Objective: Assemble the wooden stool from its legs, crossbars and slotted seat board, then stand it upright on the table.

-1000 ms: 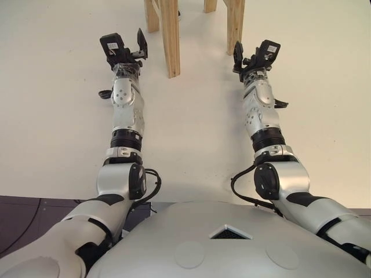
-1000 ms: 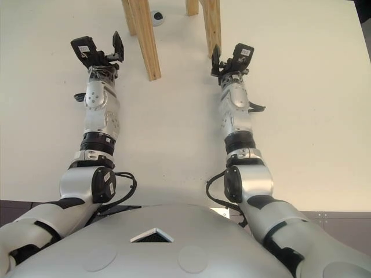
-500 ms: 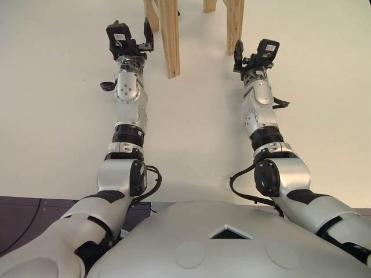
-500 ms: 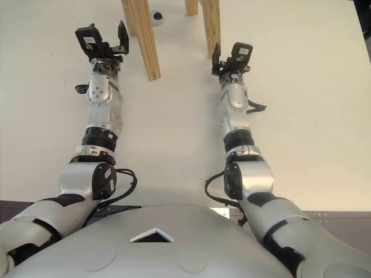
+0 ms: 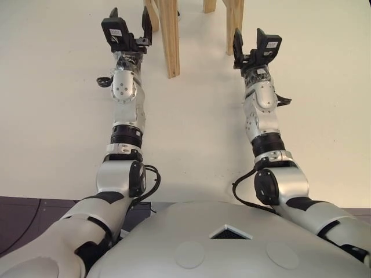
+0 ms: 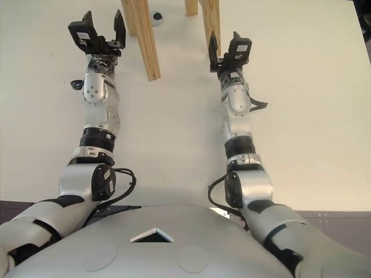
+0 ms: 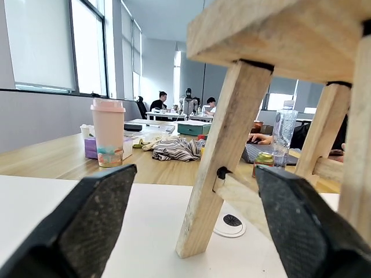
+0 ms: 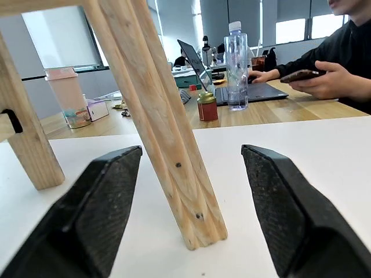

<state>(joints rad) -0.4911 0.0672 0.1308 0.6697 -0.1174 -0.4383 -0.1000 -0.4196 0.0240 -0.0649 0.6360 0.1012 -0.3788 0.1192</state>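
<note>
1. Left eye view: the wooden stool (image 5: 168, 17) is standing on its legs at the far side of the white bench (image 5: 52, 127), with just the lower legs showing. The left gripper (image 5: 130, 20) is hovering just outside the near left leg (image 5: 171, 55), jaws spread wide, gripping nothing. The right gripper (image 5: 250, 39) is sitting right by the foot of the near right leg (image 5: 233, 32), also wide open and carrying nothing. Its inner finger is not touching the wood.
2. Right eye view: same scene. A round grommet (image 6: 156, 17) is sitting in the bench behind the near left leg.
3. Left wrist view: the two dark fingers (image 7: 87, 231) are framing the stool from low down, far apart, touching nothing. The seat board (image 7: 272, 35) is resting on top of the slanted legs. A crossbar (image 7: 246, 200) is running between two of them. A pink cup (image 7: 108, 132) and a clear bottle (image 7: 284, 130) are standing on another desk behind.
4. Right wrist view: the near right leg is standing on the bench, showing between the two padded fingers (image 8: 98, 214) with a gap on each side. Another leg (image 8: 26, 150) is standing farther off. The clear bottle and a small can (image 8: 206, 107) are sitting on the desk behind.
</note>
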